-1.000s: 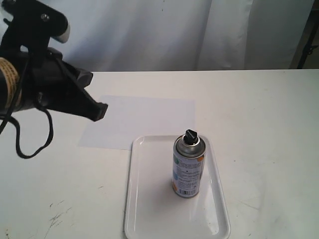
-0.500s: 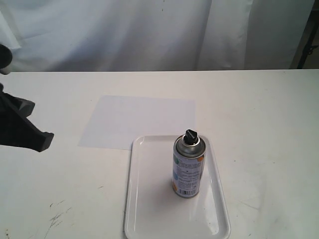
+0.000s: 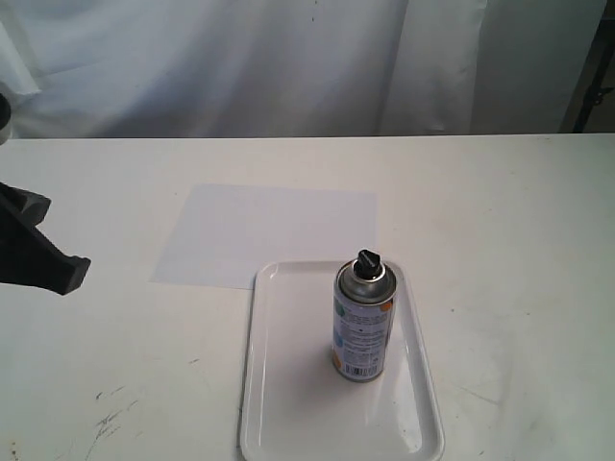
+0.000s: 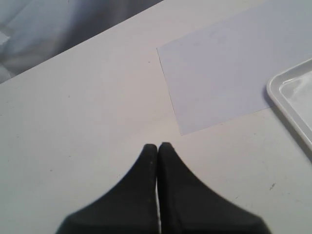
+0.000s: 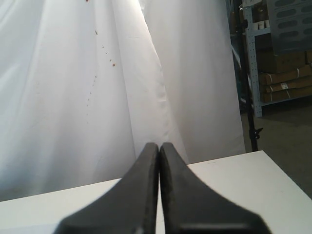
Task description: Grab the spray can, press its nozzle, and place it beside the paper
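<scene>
The spray can (image 3: pixel 362 327) stands upright on a white tray (image 3: pixel 279 384), its black nozzle (image 3: pixel 368 260) on top. The paper (image 3: pixel 264 233) lies flat just behind the tray; its left side with two corners shows in the left wrist view as the paper (image 4: pixel 229 78). My left gripper (image 3: pixel 72 274) is at the far left edge, well away from the can, and its tips (image 4: pixel 158 145) are shut with nothing between them. The right gripper (image 5: pixel 159 145) is shut too, empty, facing the curtain; it does not appear in the exterior view.
The tray's rim (image 4: pixel 287 100) shows beside the paper in the left wrist view. A white curtain (image 3: pixel 288 58) hangs behind the white table (image 3: pixel 509 211). Metal shelving with boxes (image 5: pixel 280 53) stands off to one side beyond the table's edge.
The left arm has pulled back to the left and lower, from over the paper's left side to the frame's edge. The can, tray and paper have not moved.
</scene>
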Tool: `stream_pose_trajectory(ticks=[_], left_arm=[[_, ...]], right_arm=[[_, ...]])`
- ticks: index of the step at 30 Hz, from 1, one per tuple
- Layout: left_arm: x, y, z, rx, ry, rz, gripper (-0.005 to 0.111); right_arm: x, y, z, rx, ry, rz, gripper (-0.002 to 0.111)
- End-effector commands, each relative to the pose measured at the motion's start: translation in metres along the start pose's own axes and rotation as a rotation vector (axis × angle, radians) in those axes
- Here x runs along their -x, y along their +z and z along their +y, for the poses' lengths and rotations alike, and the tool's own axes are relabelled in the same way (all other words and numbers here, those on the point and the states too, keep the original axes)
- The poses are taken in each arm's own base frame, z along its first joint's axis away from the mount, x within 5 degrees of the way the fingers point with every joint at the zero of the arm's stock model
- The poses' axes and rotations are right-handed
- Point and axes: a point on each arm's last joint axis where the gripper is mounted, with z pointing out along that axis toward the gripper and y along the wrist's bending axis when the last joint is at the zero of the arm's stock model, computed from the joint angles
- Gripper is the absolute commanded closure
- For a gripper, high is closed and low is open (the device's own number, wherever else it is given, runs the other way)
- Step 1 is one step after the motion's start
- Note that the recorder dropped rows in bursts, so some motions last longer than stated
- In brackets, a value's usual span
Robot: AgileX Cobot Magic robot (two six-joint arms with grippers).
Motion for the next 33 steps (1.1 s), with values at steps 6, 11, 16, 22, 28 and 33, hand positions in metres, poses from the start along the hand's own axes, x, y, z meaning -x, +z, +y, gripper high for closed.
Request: stream_pose_trajectory(ticks=[6,11,16,22,28,33], left_arm=[[-0.011,-0.003,0.018,0.051,-0.153,0.018,0.107],[-0.034,-0.008,0.042,0.027,-0.432,-0.084,0.107],[-0.068,-0.020,0.056,0.064,-0.602,-0.235,0.107],[-0.103,-0.042,0.061,0.175,-0.669,-0.338,0.107],[-0.124,-0.056,0.062,0.290,-0.721,-0.406,0.107],[-0.129,-0.059,0.060,0.305,-0.729,-0.437,0.107]], right_arm=[[0.000,-0.001,0.000,-0.005,-0.006,-0.004,0.108],[0.000,-0.001,0.000,-0.003,-0.006,-0.003,0.108],[0.000,-0.001,0.000,-0.005,-0.006,-0.004,0.108],[0.000,-0.001,0.000,-0.005,-0.006,-0.004,0.108],[0.000,-0.001,0.000,-0.005,-0.006,-0.004,0.108],[0.000,-0.001,0.000,-0.005,-0.006,-0.004,0.108]])
